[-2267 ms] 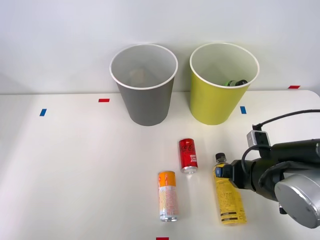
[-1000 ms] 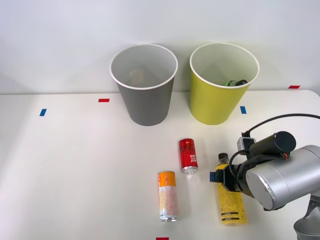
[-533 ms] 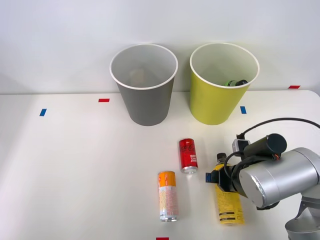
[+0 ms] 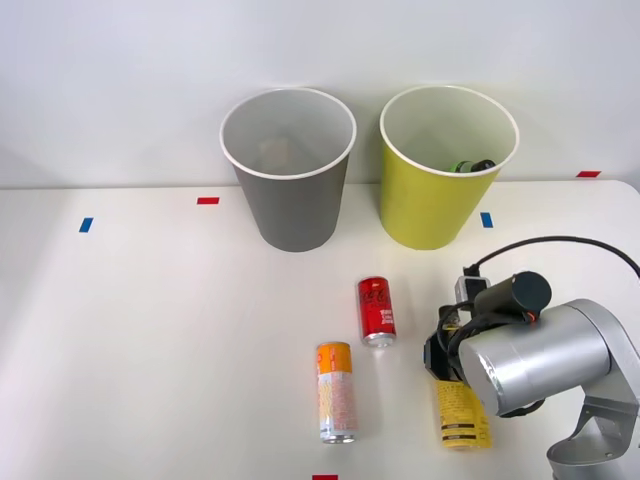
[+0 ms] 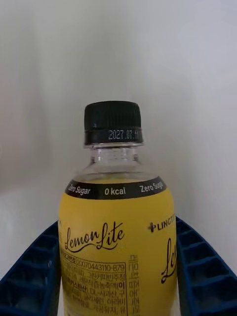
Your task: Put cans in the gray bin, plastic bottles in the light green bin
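The plastic bottle (image 4: 460, 415) with a yellow label and black cap (image 5: 112, 122) lies on the table at the front right. My right gripper (image 4: 440, 358) is down over its neck end, closed on the bottle, with a blue finger (image 5: 34, 276) against each side of the label. Left of it lie the cans: a red one (image 4: 377, 311) and, nearer the front, an orange-topped one (image 4: 336, 391). At the back stand the gray bin (image 4: 290, 210) and the light green bin (image 4: 425, 205), which holds a dark green bottle (image 4: 470, 166).
The silver arm (image 4: 530, 360) and its black cable cover the table's right front. Small tape marks lie on the white table: blue (image 4: 86, 224), red (image 4: 208, 200), blue (image 4: 486, 219) and red (image 4: 325, 477). A wall stands close behind the bins.
My right arm has swung in over the yellow bottle and lowered, covering its cap and neck in the front view. The bottle, cans and bins have not moved.
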